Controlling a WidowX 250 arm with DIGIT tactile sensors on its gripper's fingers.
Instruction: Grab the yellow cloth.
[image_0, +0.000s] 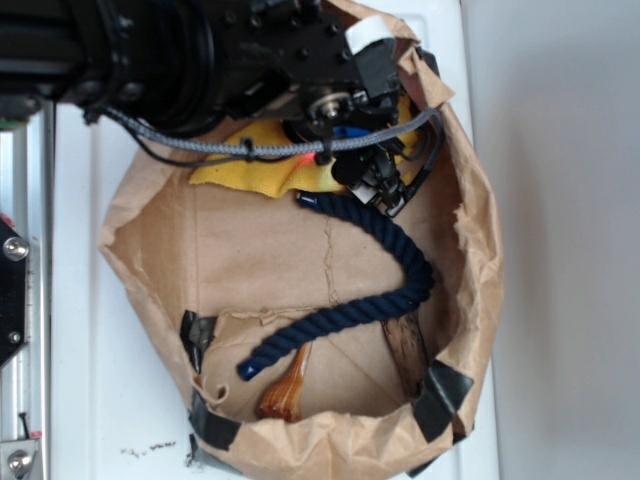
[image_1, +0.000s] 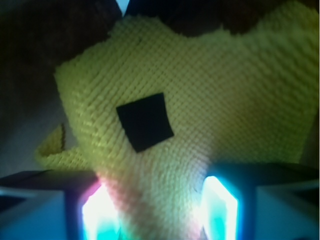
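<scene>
Item: yellow cloth (image_1: 200, 100), crumpled at the paper bag's (image_0: 480, 290) far wall beyond the navy rope (image_0: 400, 250), black tag (image_1: 145, 121) facing up, fabric pinched between my claw's (image_1: 160, 210) fingers.

You will find no readable text, brand, number or sign anywhere in either view, and the small black square tag (image_1: 144, 121) on the yellow cloth (image_1: 215, 95) is blank.
</scene>
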